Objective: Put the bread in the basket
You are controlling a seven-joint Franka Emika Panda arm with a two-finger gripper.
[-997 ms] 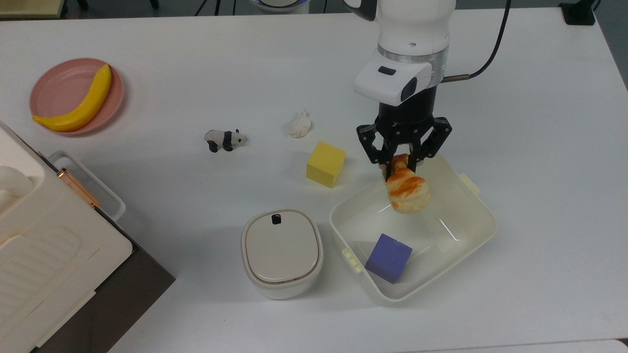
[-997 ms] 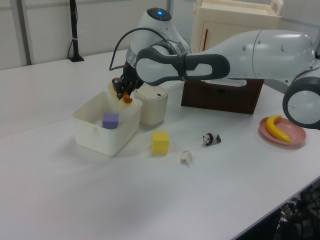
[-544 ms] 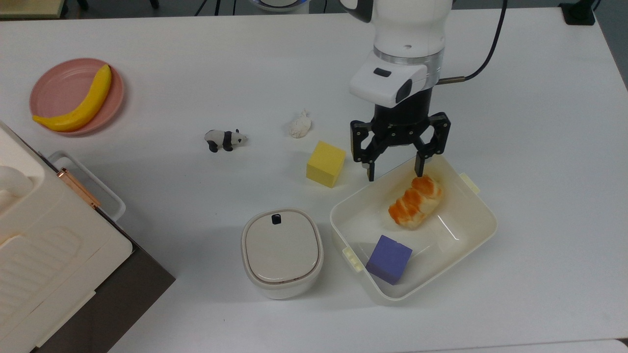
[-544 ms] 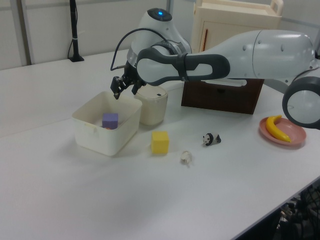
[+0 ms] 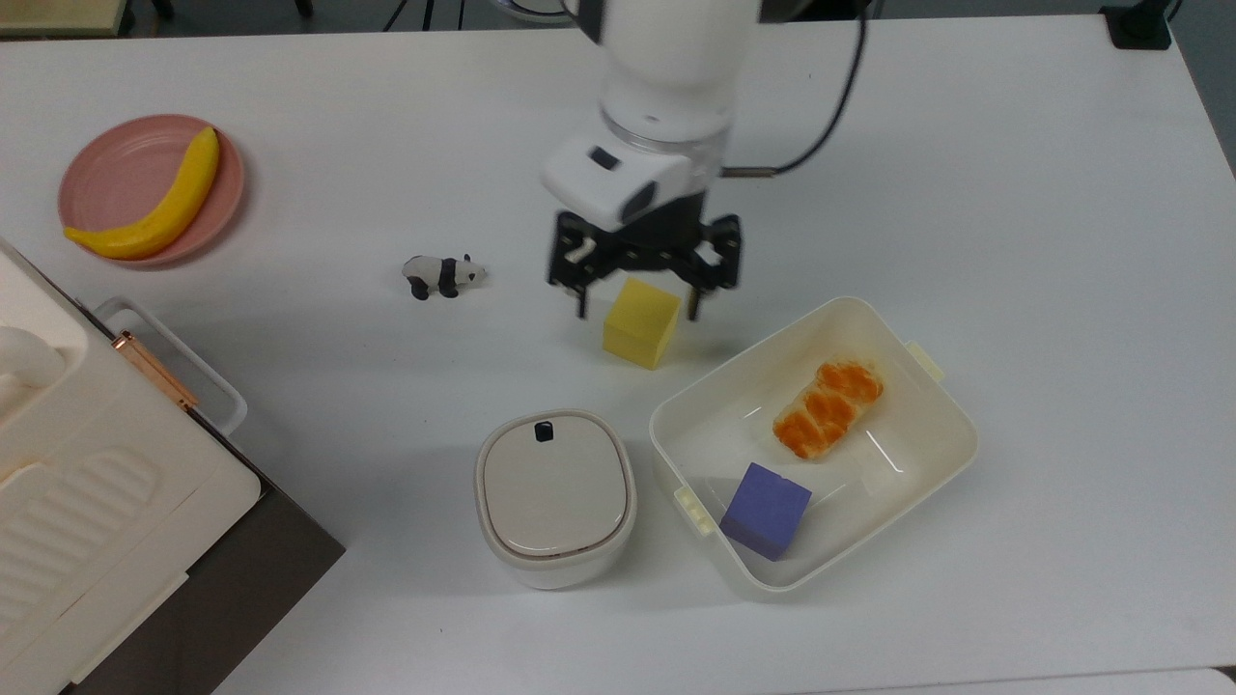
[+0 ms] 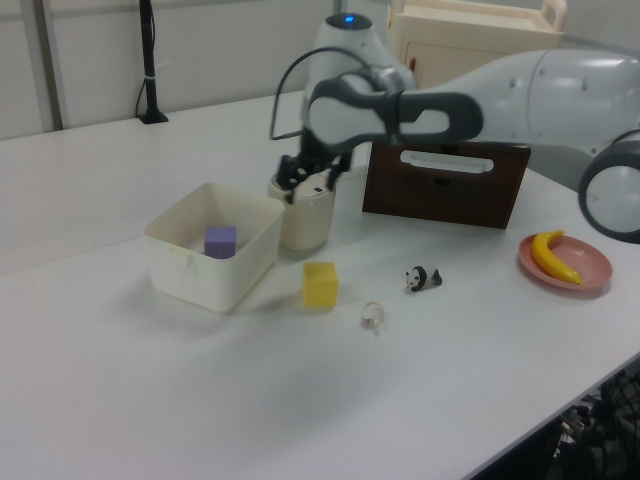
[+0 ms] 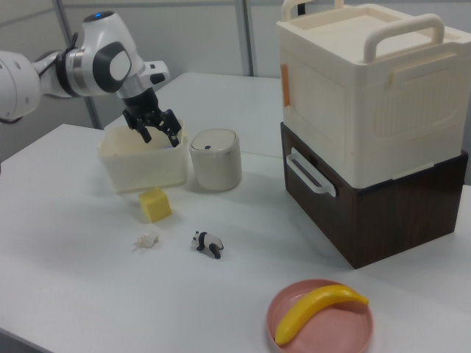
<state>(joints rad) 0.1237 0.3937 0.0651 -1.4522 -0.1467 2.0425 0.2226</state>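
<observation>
1. Inside the basket (image 5: 941, 449), the bread (image 5: 828, 409) now lies flat on the floor, glossy orange top up, toward the top view's upper right corner of the tub and apart from the purple cube (image 5: 766, 509) near the lower wall.
2. A second ago the loaf hung clamped in the gripper (image 5: 639, 311) over the basket; half a second ago it had dropped free, and since then it has settled with only a slight shift.
3. The gripper has left the basket and moved to the top view's left. It now hovers above the yellow cube (image 5: 641, 322) with its fingers spread wide and nothing between them.
4. In the left view the gripper (image 6: 310, 188) appears in front of the lidded white pot (image 6: 305, 218), clear of the basket (image 6: 190, 270); the bread lies below the rim there, hidden by the wall.
5. Judged from this, the placing is done: bread in the basket, released, arm retreating over the desk (image 5: 1062, 241).
</observation>
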